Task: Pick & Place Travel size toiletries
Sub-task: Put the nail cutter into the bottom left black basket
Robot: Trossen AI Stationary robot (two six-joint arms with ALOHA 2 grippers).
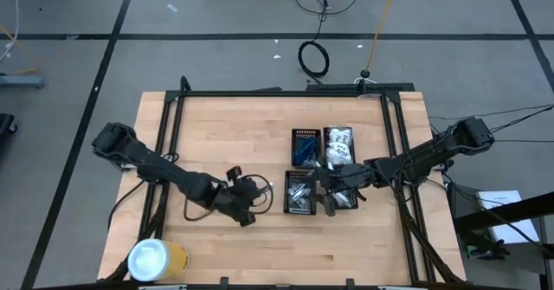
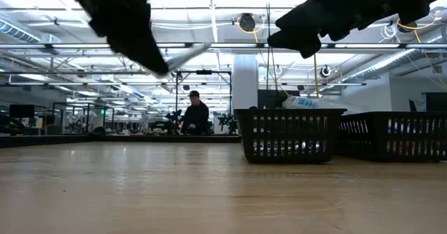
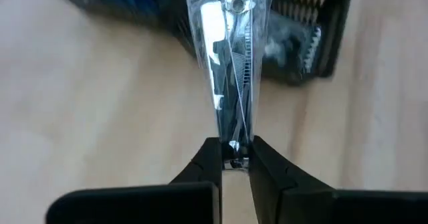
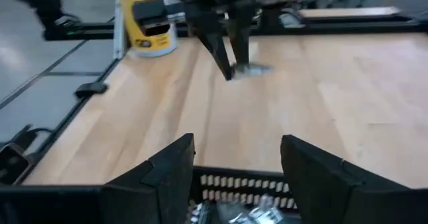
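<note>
My left gripper (image 1: 248, 203) hovers over the bare wood left of the trays, shut on a slim silvery item in a clear packet (image 3: 231, 63). In the low view this packet (image 2: 185, 55) sticks out sideways from the left gripper (image 2: 155, 65), well above the table. My right gripper (image 1: 325, 184) is open above the near trays; its fingers (image 4: 172, 174) stand over a black tray holding silvery sachets (image 4: 257, 214). Toiletries lie in the black gridded trays (image 1: 305, 148), blue ones in the far-left tray, white ones beside them (image 1: 338, 143). My left gripper pinches the packet's narrow end (image 3: 233, 158) between its two fingertips (image 3: 208, 158). The fingers come from above, slanting down, as the right wrist view shows (image 4: 227, 60). The packet is lifted clear of the table and juts out past the fingertips toward the trays.
A yellow cylinder with a white lid (image 1: 156, 260) stands at the table's near-left corner. Bare wood (image 1: 216, 134) spreads left of the trays. A black frame rail (image 1: 286, 93) runs along the far edge. A person (image 2: 195, 115) stands far off in the room.
</note>
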